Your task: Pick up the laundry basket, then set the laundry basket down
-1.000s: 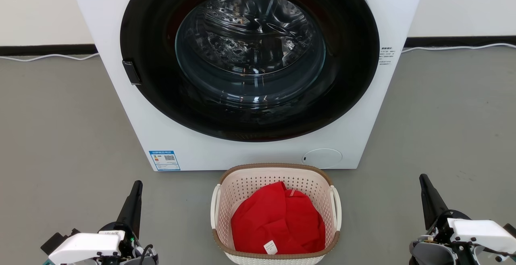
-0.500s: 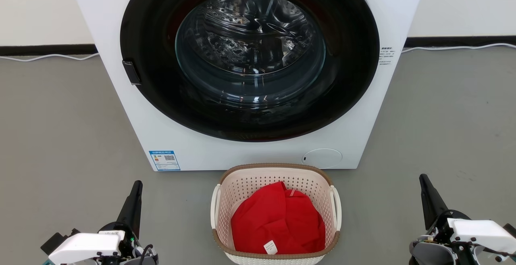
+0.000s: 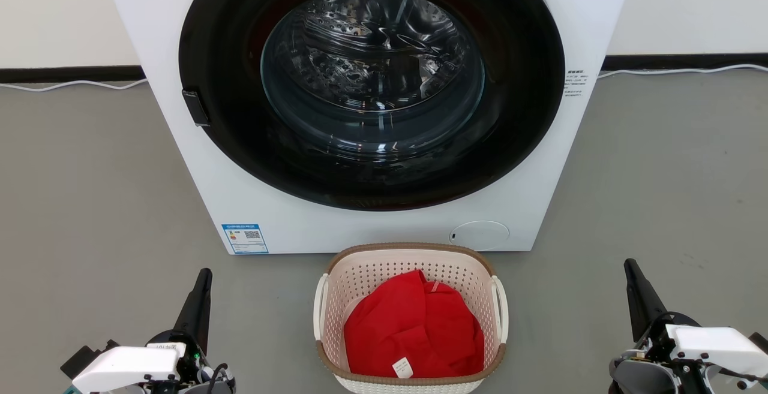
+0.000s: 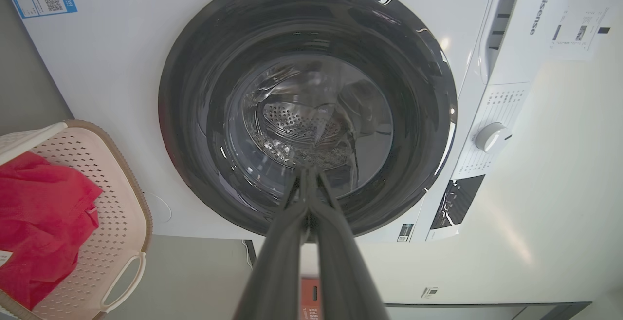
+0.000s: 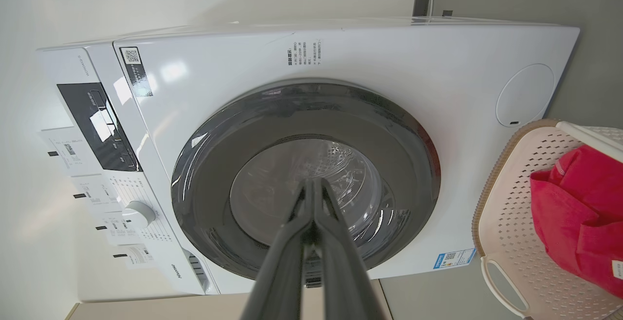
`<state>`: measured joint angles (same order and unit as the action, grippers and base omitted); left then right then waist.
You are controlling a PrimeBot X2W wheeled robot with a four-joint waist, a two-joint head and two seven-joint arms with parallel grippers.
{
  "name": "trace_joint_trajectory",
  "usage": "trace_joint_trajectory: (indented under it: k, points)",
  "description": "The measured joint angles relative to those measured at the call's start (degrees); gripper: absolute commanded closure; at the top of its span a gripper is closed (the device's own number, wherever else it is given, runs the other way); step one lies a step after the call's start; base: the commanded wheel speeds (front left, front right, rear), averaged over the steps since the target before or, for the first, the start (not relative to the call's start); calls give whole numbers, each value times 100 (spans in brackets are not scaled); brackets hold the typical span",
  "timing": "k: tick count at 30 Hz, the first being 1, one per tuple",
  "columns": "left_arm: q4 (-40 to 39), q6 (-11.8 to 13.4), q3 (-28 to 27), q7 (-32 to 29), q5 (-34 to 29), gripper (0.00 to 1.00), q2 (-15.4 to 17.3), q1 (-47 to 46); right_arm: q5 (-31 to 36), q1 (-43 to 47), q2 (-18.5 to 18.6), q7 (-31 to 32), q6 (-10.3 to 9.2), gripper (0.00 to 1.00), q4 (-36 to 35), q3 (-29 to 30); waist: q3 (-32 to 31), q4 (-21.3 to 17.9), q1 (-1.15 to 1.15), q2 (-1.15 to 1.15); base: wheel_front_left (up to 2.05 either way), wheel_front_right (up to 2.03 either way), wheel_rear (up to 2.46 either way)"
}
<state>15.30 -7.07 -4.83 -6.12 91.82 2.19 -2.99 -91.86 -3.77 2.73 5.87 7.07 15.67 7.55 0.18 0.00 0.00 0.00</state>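
The left gripper (image 3: pixel 204 275) hangs at the lower left of the head view, above the grey floor (image 3: pixel 90 190). Its 2 long dark fingers are pressed together and grip nothing. In the left wrist view they meet at their tips and point at the round door of the washing machine (image 3: pixel 360 229).

Right of this gripper, a blue label (image 3: pixel 245 238) sits on the lower left corner of the machine's white front. The dark door ring (image 3: pixel 516 112) frames a glass window through which the perforated steel drum (image 3: pixel 372 58) shows.

The laundry basket (image 3: pixel 384 269) stands upright on the floor just in front of the machine's lower edge. It is between the 2 grippers and well apart from each. It has a brown rim and 2 white side handles, and no finger touches either handle. A crumpled red garment (image 3: pixel 414 328) lies inside it, with a white tag (image 3: pixel 402 367) near the front wall.

A round white cover (image 3: pixel 479 235) sits on the machine just behind the basket's right side.

At the lower right, the right gripper (image 3: pixel 629 265) has its 2 fingers closed tip to tip, holding nothing.
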Motion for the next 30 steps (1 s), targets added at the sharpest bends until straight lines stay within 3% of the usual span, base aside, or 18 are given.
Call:
trace_joint_trajectory:
  k: [30]
  points:
    - [0, 0, 0, 0, 0, 100, 0, 0, 1, 0, -2, 0, 0, 100, 0, 2, 0, 0, 0, 0, 0, 0, 0]
